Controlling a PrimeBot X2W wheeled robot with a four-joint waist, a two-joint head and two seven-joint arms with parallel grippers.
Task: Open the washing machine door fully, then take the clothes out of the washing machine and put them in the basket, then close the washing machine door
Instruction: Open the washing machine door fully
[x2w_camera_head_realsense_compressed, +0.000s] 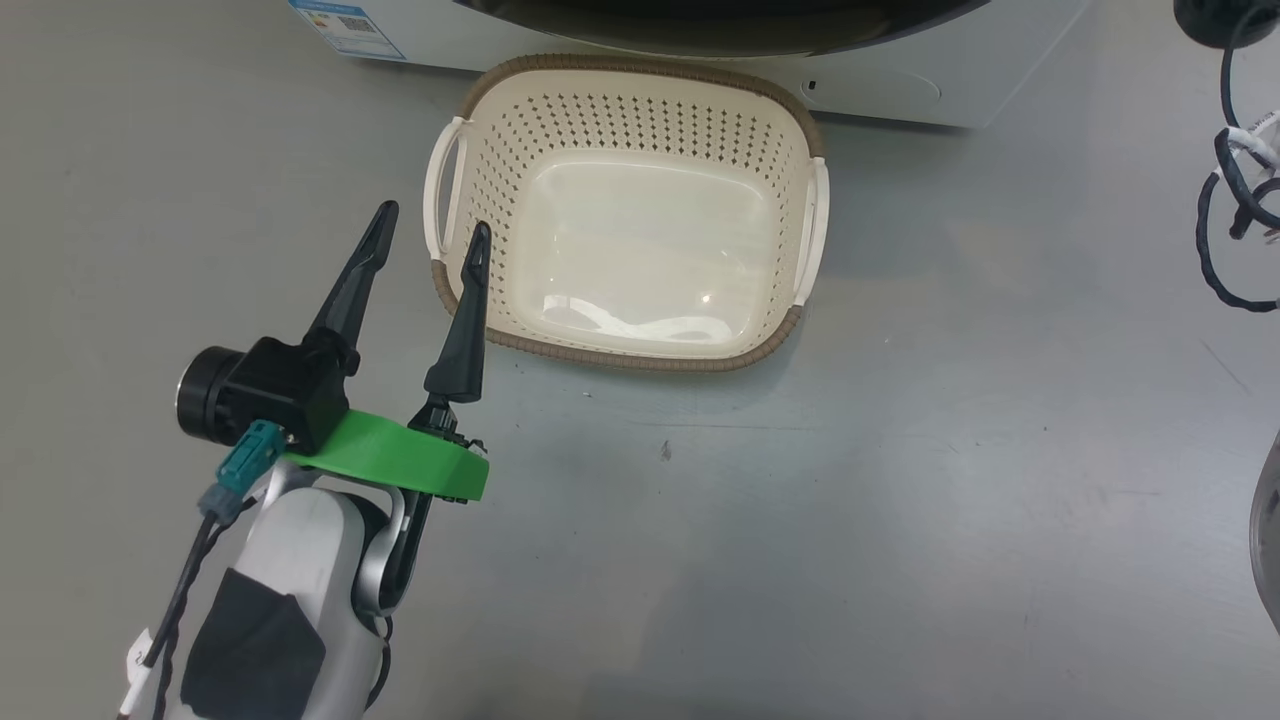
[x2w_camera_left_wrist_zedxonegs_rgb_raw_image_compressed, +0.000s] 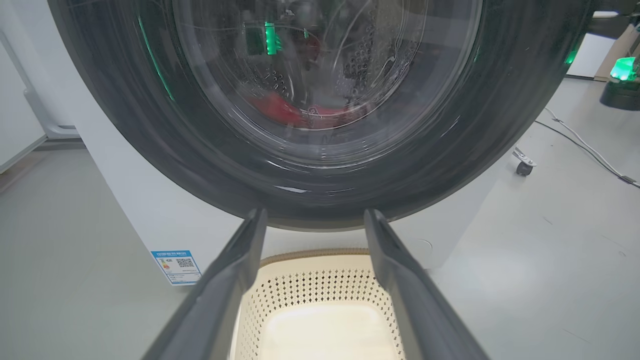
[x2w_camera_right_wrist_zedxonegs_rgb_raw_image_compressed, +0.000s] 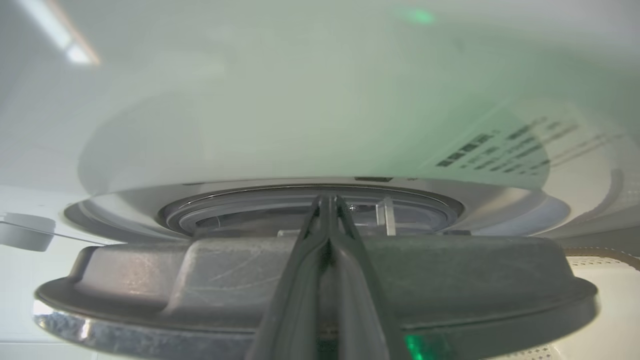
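Head view crops the washing machine (x2w_camera_head_realsense_compressed: 900, 85) to its base; the basket (x2w_camera_head_realsense_compressed: 640, 68) sits empty before it, left pincer (x2w_camera_head_realsense_compressed: 435, 220) spread wide beside. Clothes (x2w_camera_left_wrist_zedxonegs_rgb_raw_image_compressed: 280, 110) blur red behind the washing machine door (x2w_camera_left_wrist_zedxonegs_rgb_raw_image_compressed: 150, 125) glass; right pincer (x2w_camera_right_wrist_zedxonegs_rgb_raw_image_compressed: 327, 200) clenched.

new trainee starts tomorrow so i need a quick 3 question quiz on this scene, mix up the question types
1. True or false: the basket is empty.
2. Pick one. The left tool is: A) open, B) shut on a basket handle, C) shut on a garment.
3. Fill in: the red clothes are seen through the ____ of the washing machine door.
Key: 1 true; 2 A; 3 glass.
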